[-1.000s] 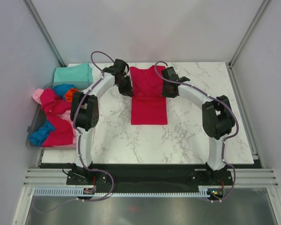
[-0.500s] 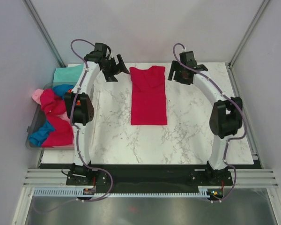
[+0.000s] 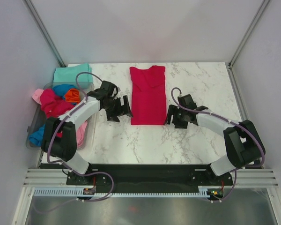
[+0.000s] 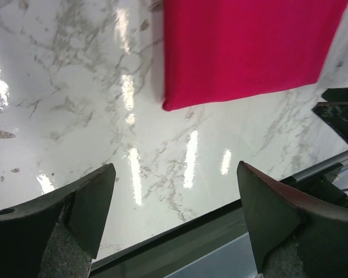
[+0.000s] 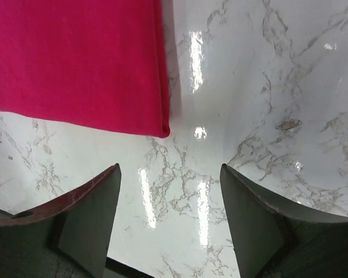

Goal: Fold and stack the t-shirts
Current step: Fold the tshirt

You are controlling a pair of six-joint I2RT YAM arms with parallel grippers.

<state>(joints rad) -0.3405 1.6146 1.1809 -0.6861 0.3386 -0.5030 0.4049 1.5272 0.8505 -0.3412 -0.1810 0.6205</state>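
Note:
A crimson-red t-shirt (image 3: pixel 148 95) lies flat on the marble table as a long narrow strip, neck end far. Its near corners show in the wrist views, the left corner (image 4: pixel 174 103) and the right corner (image 5: pixel 156 124). My left gripper (image 3: pixel 123 110) hangs open just left of the strip's near end, nothing between its fingers (image 4: pixel 93 200). On the other side my right gripper (image 3: pixel 171 117) is open too, empty, beside the near right corner. A folded mint-teal t-shirt (image 3: pixel 73 73) lies at the far left. Pink, blue and orange t-shirts (image 3: pixel 54 105) sit heaped in the bin.
A clear plastic bin (image 3: pixel 35 123) stands at the table's left edge with the loose shirts in it. The table's near edge (image 4: pixel 220 217) and black rail lie close below the left gripper. Grey walls close in the far and side edges.
Both grippers let go of the red shirt about halfway along its length, opened, and swung back toward the near end of the strip. The shirt now lies unfolded lengthwise as one long strip.

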